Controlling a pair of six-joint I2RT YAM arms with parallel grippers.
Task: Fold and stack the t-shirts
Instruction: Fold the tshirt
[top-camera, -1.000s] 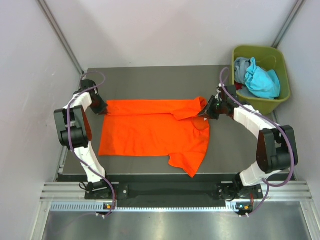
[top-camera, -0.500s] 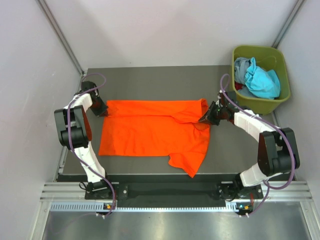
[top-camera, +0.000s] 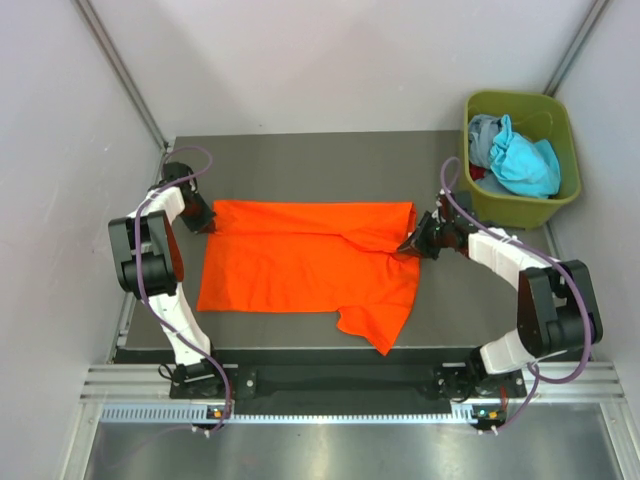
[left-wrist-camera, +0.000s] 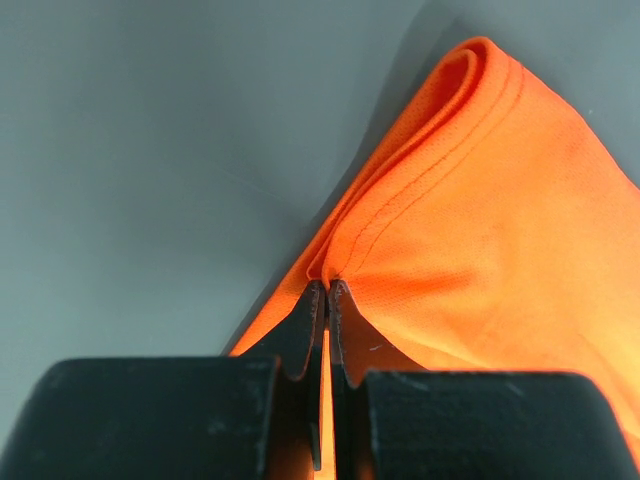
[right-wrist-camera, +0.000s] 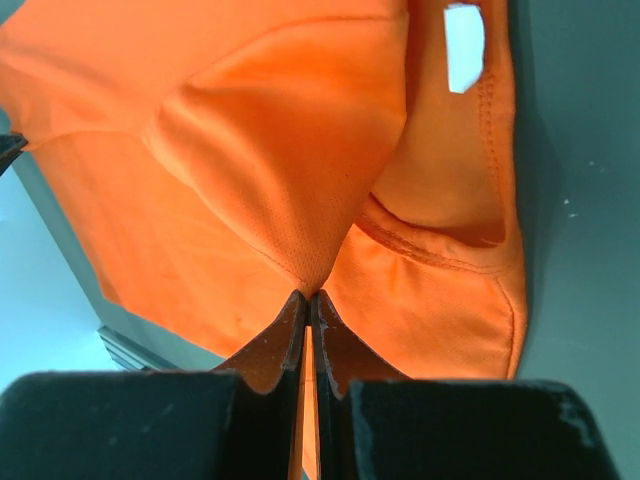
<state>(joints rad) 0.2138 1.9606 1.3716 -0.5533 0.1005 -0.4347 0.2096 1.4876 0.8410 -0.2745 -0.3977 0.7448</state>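
Note:
The orange t-shirt (top-camera: 300, 262) lies spread on the table, its far part folded over toward the near side. My left gripper (top-camera: 207, 222) is shut on the shirt's far-left corner (left-wrist-camera: 440, 190). My right gripper (top-camera: 411, 243) is shut on the shirt's right edge, pinching a fold of cloth (right-wrist-camera: 290, 180) near the collar with its white neck label (right-wrist-camera: 463, 45). A teal-blue shirt (top-camera: 525, 160) and a grey shirt (top-camera: 484, 138) lie bunched in the bin.
The olive-green bin (top-camera: 555, 205) stands on the table's far right corner. One sleeve of the orange shirt (top-camera: 378, 325) reaches toward the table's near edge. Bare grey tabletop (top-camera: 300, 165) shows behind the shirt.
My right gripper has pulled the shirt's right edge a little toward the near side, flattening the raised fold. The left gripper has stayed put.

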